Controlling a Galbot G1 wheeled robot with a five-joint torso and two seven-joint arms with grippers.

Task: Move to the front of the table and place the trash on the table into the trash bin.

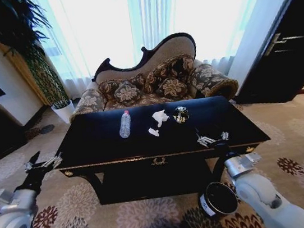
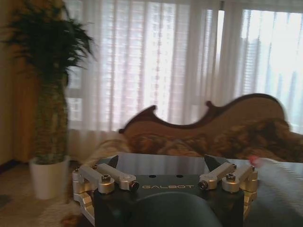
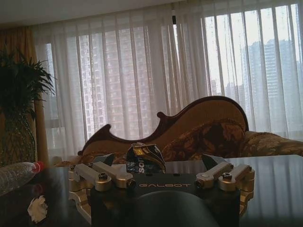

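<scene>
The trash (image 1: 160,117) lies on the table (image 1: 100,147); both grippers' fingers spread wide, bin (image 1: 218,199) holding nothing visible.

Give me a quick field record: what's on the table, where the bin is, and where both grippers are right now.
table: black, glossy, directly ahead of the robot
trash on table: clear plastic bottle lying left; white paper wad centre; smaller white scrap nearer the front; dark shiny crumpled item right
trash bin: on the carpet, front right of the table, beside the right arm
left gripper: open, off the table's left front corner, empty
right gripper: open, over the table's right front edge, empty
</scene>
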